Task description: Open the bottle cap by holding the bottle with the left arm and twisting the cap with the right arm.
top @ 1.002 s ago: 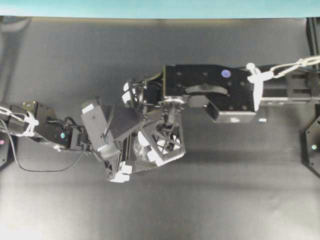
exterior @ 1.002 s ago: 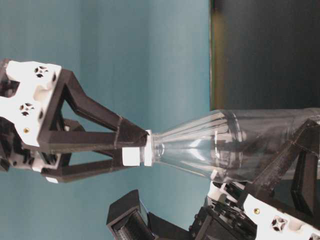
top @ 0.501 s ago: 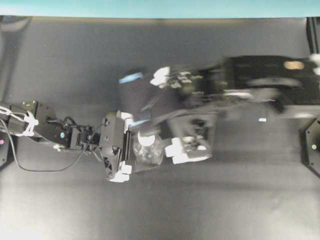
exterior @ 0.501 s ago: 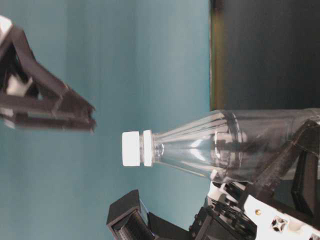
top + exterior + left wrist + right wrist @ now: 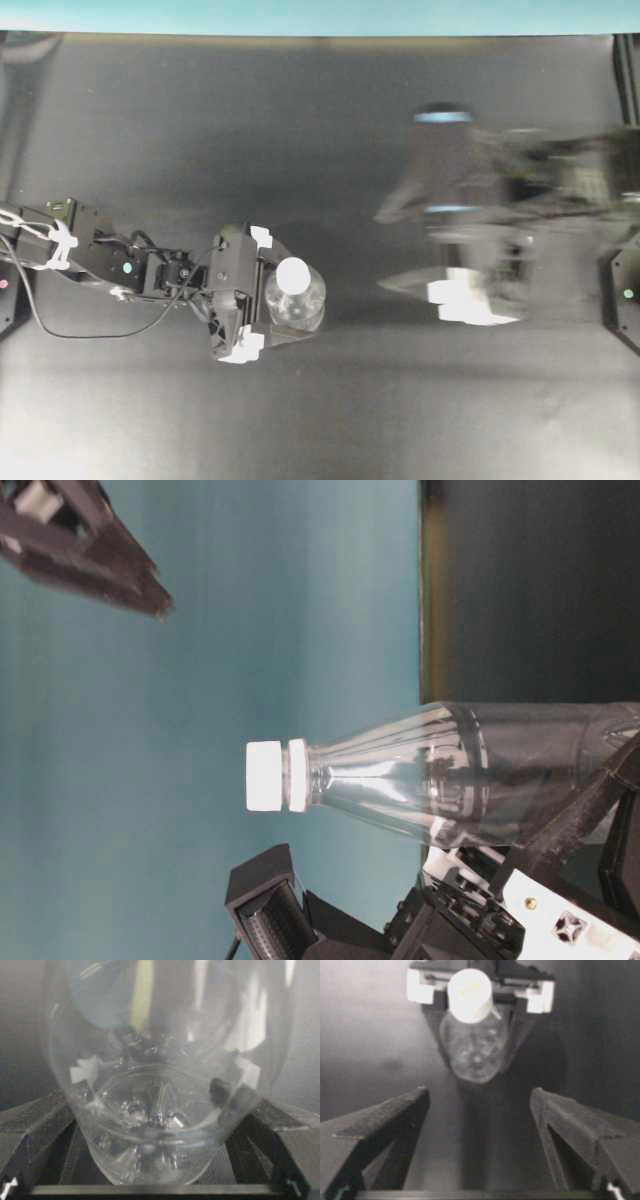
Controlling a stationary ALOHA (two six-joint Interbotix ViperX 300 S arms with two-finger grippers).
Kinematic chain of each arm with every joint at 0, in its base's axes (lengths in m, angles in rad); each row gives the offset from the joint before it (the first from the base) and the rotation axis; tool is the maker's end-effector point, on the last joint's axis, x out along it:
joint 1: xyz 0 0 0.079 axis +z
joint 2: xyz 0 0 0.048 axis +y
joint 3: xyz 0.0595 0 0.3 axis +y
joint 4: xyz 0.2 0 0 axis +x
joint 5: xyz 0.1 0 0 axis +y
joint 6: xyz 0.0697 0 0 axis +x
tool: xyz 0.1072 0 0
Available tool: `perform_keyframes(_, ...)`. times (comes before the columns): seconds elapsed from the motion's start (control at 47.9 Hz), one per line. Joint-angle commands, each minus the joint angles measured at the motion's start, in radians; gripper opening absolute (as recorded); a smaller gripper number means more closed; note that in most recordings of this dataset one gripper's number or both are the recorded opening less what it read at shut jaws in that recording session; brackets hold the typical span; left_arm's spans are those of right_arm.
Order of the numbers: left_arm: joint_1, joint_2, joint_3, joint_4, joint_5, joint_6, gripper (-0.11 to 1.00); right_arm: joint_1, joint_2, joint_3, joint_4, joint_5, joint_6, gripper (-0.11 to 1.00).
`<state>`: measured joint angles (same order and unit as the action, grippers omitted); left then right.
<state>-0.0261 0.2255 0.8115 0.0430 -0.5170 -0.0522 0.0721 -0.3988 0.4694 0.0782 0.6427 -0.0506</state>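
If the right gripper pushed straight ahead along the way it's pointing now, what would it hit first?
Probably the bottle with its white cap, which sits ahead between the right gripper's open fingers, flanked by the left gripper. It lies high in that view, so the gripper might pass under it.

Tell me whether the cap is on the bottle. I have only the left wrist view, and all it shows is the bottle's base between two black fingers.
Observer: Yes. From table level, the white cap sits on the neck of the bottle.
Operator: Report where the right end effector is.
Observer: In the overhead view the right end effector is blurred, well off to the right of the bottle, touching nothing.
Operator: Check its jaws.
Observer: The right wrist view shows them wide open and empty, pointing toward the bottle.
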Motion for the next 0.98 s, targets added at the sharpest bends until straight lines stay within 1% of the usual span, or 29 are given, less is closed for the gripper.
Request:
perform_keyframes(0.0, 0.006, -0.003, -0.005, 0.002, 0.005, -0.002, 0.95, 0.021, -0.091, 0.048, 0.002, -0.051, 0.015, 0.79)
perform_keyframes(0.167, 0.003, -0.006, -0.008, 0.002, 0.006, -0.002, 0.95, 0.031, -0.265, 0.179, 0.003, -0.152, 0.02, 0.79)
perform_keyframes(0.23, 0.005, -0.006, -0.008, 0.002, 0.005, -0.002, 0.95, 0.031, -0.318, 0.221, 0.002, -0.19, 0.02, 0.78)
perform_keyframes(0.313, 0.005, -0.005, -0.008, 0.002, 0.005, -0.002, 0.95, 0.031, -0.368, 0.264, 0.002, -0.213, 0.023, 0.78)
perform_keyframes(0.522, 0.002, -0.009, -0.011, 0.002, 0.003, -0.003, 0.94, 0.031, -0.413, 0.334, 0.002, -0.215, 0.02, 0.78)
perform_keyframes(0.626, 0.0, -0.015, -0.012, 0.002, 0.002, -0.015, 0.94, 0.031, -0.44, 0.364, 0.002, -0.216, 0.021, 0.78)
perform_keyframes(0.96, -0.005, -0.029, -0.012, 0.002, 0.002, -0.021, 0.94, 0.031, -0.583, 0.48, 0.005, -0.247, 0.023, 0.78)
